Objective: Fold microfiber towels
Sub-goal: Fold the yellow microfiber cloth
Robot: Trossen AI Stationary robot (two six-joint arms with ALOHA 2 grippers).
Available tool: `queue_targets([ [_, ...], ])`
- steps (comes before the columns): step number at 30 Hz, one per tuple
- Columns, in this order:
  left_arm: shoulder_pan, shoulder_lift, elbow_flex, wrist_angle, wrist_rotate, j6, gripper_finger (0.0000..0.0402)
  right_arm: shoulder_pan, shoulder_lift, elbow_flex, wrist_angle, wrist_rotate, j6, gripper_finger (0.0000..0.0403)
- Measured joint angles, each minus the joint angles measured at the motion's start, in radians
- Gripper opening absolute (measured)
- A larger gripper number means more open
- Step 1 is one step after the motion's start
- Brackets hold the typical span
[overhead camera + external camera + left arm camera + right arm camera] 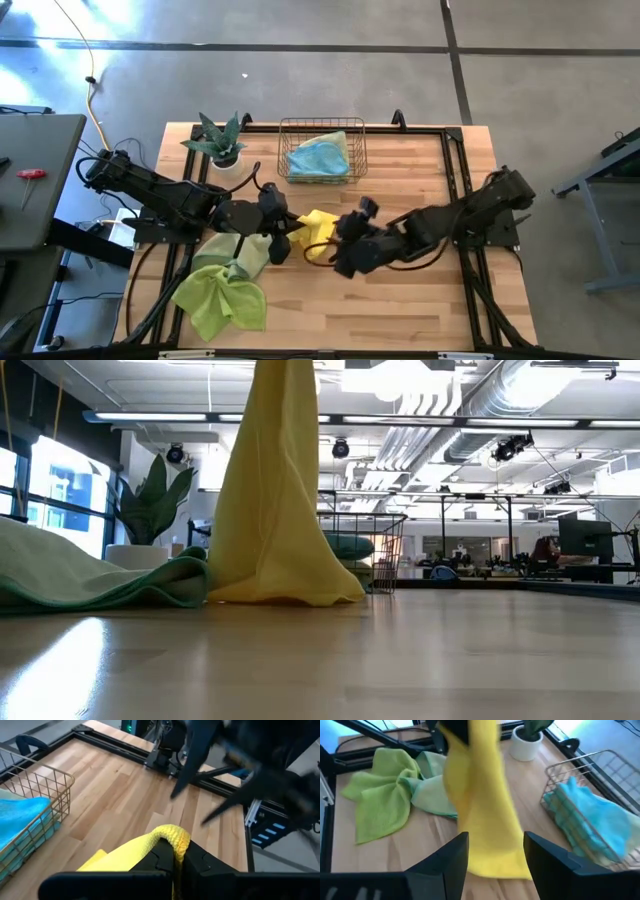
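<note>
No brand, label or writing can be read in any view. Near the table's front edge lies the crumpled lime green towel (220, 298), with the pale sage green towel (238, 254) just behind it. At mid-table the left gripper (178, 861) is clenched on a top fold of the yellow towel (315, 232), which hangs down to the wood. The right gripper (494, 851) faces it with fingers spread. Farther back, the wire basket (354, 150) holds the light blue towel (321, 156), beside a potted plant (218, 142).
</note>
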Motion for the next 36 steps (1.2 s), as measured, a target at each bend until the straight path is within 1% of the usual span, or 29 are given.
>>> queue_targets([
  [2, 0.000, 0.000, 0.000, -0.008, 0.003, 0.000, 0.0000, 0.001, 0.042, 0.000, 0.022, -0.001, 0.010, 0.0181],
  [4, 0.000, 0.000, 0.000, -0.016, 0.003, 0.000, 0.0000, 0.008, 0.082, 0.000, 0.014, 0.009, 0.070, 0.0181],
  [5, 0.000, 0.000, 0.000, -0.018, 0.003, 0.000, 0.0000, 0.016, 0.103, 0.000, 0.006, 0.036, 0.109, 0.0181],
  [8, 0.000, 0.000, 0.000, -0.026, 0.018, 0.009, 0.0000, 0.062, 0.166, 0.000, -0.016, 0.173, 0.260, 0.0181],
  [10, 0.001, 0.000, 0.000, -0.033, 0.043, 0.011, 0.0000, 0.087, 0.198, 0.000, -0.026, 0.218, 0.362, 0.0181],
  [13, 0.012, 0.000, 0.000, -0.041, 0.078, 0.011, 0.0000, 0.099, 0.218, 0.000, 0.018, 0.219, 0.420, 0.0181],
  [16, 0.036, 0.000, 0.000, -0.039, 0.136, 0.005, 0.0000, 0.085, 0.217, 0.000, 0.076, 0.210, 0.434, 0.0181],
  [18, 0.057, -0.001, 0.000, -0.038, 0.164, 0.003, 0.0000, 0.073, 0.216, 0.000, 0.064, 0.179, 0.500, 0.0180],
  [21, 0.093, -0.010, 0.000, -0.044, 0.212, 0.005, 0.0000, 0.061, 0.211, 0.000, -0.008, 0.115, 0.584, 0.0180],
  [23, 0.111, -0.010, 0.001, -0.044, 0.238, 0.015, 0.0000, 0.062, 0.190, 0.000, -0.074, 0.081, 0.585, 0.0180],
  [25, 0.123, -0.012, 0.001, -0.045, 0.250, 0.019, 0.0000, 0.066, 0.138, 0.000, -0.149, 0.059, 0.585, 0.0180],
  [31, 0.149, -0.016, 0.001, -0.044, 0.257, 0.038, 0.0000, 0.066, -0.075, 0.000, -0.397, 0.025, 0.579, 0.0180],
  [34, 0.166, -0.016, 0.001, -0.038, 0.257, 0.038, 0.0000, 0.067, -0.166, 0.001, -0.482, 0.049, 0.586, 0.0180],
  [36, 0.179, -0.016, 0.001, -0.036, 0.257, 0.035, 0.0000, 0.071, -0.184, 0.001, -0.518, 0.088, 0.595, 0.0181],
])
